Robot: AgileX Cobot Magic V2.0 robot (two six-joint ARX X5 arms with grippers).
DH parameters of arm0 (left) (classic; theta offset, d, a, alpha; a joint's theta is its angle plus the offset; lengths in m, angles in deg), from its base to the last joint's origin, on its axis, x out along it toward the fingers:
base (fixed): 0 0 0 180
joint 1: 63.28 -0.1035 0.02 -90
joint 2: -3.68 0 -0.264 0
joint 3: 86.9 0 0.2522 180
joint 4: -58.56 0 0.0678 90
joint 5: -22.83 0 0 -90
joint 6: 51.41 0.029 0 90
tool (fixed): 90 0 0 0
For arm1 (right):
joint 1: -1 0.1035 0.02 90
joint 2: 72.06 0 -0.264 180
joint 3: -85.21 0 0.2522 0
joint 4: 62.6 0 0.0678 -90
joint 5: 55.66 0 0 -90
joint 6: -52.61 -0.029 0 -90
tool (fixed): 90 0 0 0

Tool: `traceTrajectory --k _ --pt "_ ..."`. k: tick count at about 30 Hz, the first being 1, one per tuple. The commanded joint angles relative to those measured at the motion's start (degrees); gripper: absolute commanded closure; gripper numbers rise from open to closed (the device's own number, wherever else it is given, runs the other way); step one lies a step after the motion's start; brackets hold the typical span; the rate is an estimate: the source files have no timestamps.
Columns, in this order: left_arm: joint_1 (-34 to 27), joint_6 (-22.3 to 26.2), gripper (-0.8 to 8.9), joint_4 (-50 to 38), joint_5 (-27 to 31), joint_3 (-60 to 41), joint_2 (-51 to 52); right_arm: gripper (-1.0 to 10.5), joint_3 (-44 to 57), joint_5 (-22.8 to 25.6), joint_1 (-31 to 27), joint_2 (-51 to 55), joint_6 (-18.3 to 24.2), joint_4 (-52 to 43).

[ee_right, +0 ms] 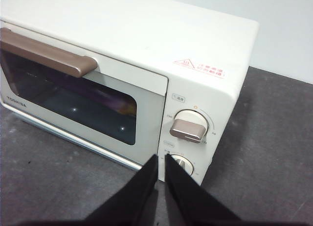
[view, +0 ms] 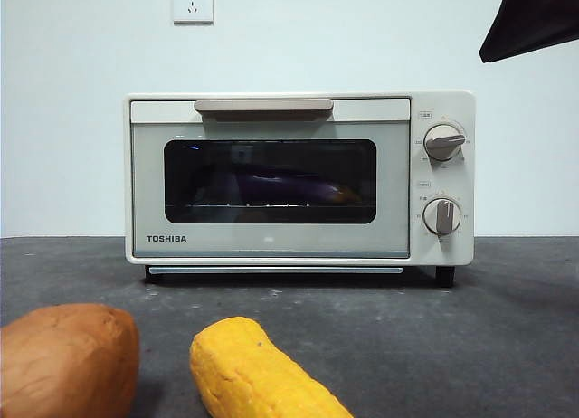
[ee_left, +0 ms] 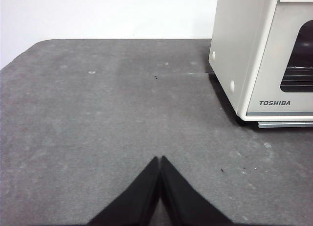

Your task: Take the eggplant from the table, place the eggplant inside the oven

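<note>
The cream-white oven (view: 271,248) stands at the back of the table (view: 425,346) with its door closed. Through the dark glass the purple eggplant (view: 280,185) lies on the wire rack inside; it also shows faintly behind the window (ee_right: 116,104) in the right wrist view. My right gripper (ee_right: 161,157) hangs shut and empty above the oven's (ee_right: 146,35) knob side, and appears as a black tip (view: 534,20) at the top right of the front view. My left gripper (ee_left: 159,158) is shut over bare table (ee_left: 112,103), to the left of the oven (ee_left: 244,50).
An orange-brown sweet potato (view: 63,359) and a yellow corn cob (view: 253,373) lie on the table's near edge in front of the oven. Two grey knobs (view: 443,142) sit on the oven's right panel. A white wall with a socket (view: 193,2) rises behind.
</note>
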Motion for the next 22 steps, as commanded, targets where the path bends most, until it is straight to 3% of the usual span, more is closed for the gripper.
traceTrajectory --k 1,9,17,22 --pt "-0.1 -0.2 8.06 0.5 0.1 -1.0 0.0 9.4 -0.7 0.2 0.3 -0.2 0.4 -0.6" --pt "-0.1 -0.2 8.06 0.5 0.1 -1.0 0.0 9.4 -0.7 0.2 0.3 -0.2 0.4 -0.6" --pt "-0.1 -0.2 8.06 0.5 0.1 -1.0 0.0 9.4 0.4 6.2 -0.5 3.0 7.5 -0.1" --pt "-0.1 -0.1 8.06 0.5 0.1 -1.0 0.0 9.4 8.5 3.9 -7.8 12.6 12.3 -6.6"
